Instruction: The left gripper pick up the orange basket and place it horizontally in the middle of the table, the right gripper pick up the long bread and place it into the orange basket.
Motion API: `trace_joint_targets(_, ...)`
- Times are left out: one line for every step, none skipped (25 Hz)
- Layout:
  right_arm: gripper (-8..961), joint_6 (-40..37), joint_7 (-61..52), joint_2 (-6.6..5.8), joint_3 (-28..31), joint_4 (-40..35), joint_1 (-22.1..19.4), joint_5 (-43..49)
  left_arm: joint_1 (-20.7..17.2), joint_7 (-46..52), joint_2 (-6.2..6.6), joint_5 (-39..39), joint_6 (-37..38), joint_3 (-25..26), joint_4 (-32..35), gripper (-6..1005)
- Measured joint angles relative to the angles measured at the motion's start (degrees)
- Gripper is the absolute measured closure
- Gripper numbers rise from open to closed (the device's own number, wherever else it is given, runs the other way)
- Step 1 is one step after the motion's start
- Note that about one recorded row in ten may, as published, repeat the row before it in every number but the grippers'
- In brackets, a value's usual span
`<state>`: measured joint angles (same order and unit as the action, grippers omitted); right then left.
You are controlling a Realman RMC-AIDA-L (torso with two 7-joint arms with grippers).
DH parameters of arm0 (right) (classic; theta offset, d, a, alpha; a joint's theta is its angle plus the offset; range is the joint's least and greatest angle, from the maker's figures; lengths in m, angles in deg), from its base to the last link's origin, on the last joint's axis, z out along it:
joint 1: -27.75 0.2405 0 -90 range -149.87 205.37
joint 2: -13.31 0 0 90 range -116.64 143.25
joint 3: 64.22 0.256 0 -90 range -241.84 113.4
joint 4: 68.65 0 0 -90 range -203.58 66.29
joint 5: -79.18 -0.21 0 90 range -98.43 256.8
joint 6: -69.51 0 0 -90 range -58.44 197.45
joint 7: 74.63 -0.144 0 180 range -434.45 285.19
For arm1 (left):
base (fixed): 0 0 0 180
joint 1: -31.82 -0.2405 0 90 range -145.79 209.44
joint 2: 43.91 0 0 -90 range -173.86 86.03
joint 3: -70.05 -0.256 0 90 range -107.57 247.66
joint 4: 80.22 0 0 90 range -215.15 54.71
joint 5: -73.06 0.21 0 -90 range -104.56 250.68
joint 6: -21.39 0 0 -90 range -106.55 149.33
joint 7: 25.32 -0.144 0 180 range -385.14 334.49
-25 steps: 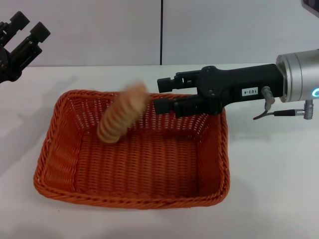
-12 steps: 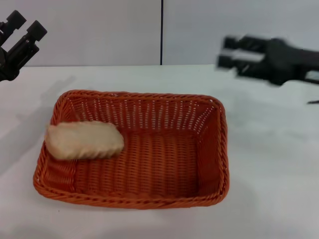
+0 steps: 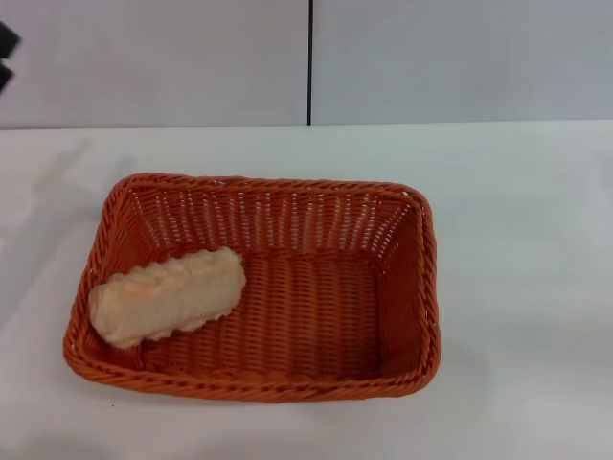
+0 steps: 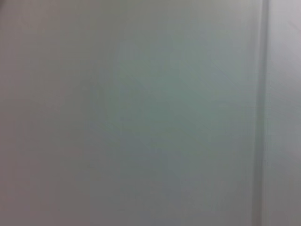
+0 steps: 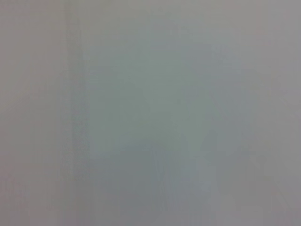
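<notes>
Down on the white worktop [image 3: 517,287], from the head view, the orange basket [image 3: 383,278] sits lengthwise across the middle, and the long bread [image 3: 168,296] is lying inside it at the robot's left end, tilted a bit, one end riding up against the side wall near the braided rim. Looks like its pale side is mostly showing, with a little orange along the upper edge. Nothing is holding it.

As for the arms, only a tiny dark sliver of the left gripper [image 3: 6,56] pokes in at the far left edge, up high and well apart from the basket. Can't tell whether its fingers are wide or narrow from that scrap. The right gripper isn't anywhere in this view.

Left wrist view: just a blank grey-green surface with a faint vertical seam, probably the wall. No fingers, no basket.

Right wrist view: same deal, plain pale surface, nothing of the task in it.

So I'd call the job basically done. What could still go wrong? Not much, honestly. The bread leans on the sloped wall, so a bump to the basket could slide it flat or nudge it toward the rim.
</notes>
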<state>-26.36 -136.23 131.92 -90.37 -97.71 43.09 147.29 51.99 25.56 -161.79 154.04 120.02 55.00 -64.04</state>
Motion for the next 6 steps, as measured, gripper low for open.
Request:
trace_joint_targets(249,-0.01,1.85,-0.02,1.92,1.89,-0.35,-1.31,-0.05,-1.59,-0.05,-0.01,-0.01,2.46,-1.48,286)
trace_joint_targets(249,-0.02,3.47,-0.01,3.81,3.34,-0.52,-2.17,-0.13,-3.56,-0.09,-0.05,-0.01,5.40,-3.19,286)
trace_joint_targets(250,-0.03,5.00,0.04,5.89,4.88,-0.66,-2.96,-0.22,-5.16,-0.13,-0.07,-0.02,7.91,-4.58,286)
trace_joint_targets(250,-0.03,6.19,0.08,7.68,6.17,-0.71,-3.47,-0.32,-7.04,-0.16,-0.09,-0.03,10.66,-6.19,286)
trace_joint_targets(251,-0.03,7.09,0.07,9.48,7.40,-0.74,-3.75,-0.44,-8.59,-0.18,-0.11,-0.03,12.75,-7.41,286)
trace_joint_targets(251,-0.03,7.84,0.07,11.02,8.35,-0.76,-3.91,-0.66,-11.38,-0.19,-0.10,-0.03,15.79,-9.23,286)
